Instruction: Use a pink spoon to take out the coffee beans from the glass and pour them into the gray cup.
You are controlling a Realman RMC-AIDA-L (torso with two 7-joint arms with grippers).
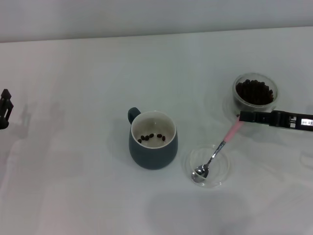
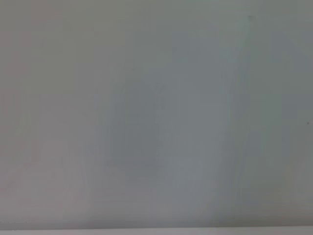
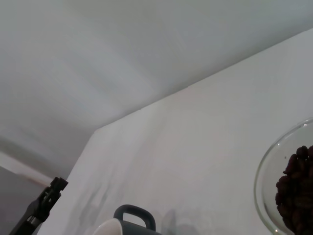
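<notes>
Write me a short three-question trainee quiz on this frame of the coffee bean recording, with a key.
1. True or false: the gray cup already holds a few coffee beans.
2. Where does the bowl of the pink spoon rest? A) in the glass B) in the shallow glass dish C) on the bare table
3. Which gripper is at the spoon's handle?

Key:
1. True; some lie on its cream bottom.
2. B; the glass holds only its heap of coffee beans.
3. The right gripper; the left gripper is at the table's far left edge.
</notes>
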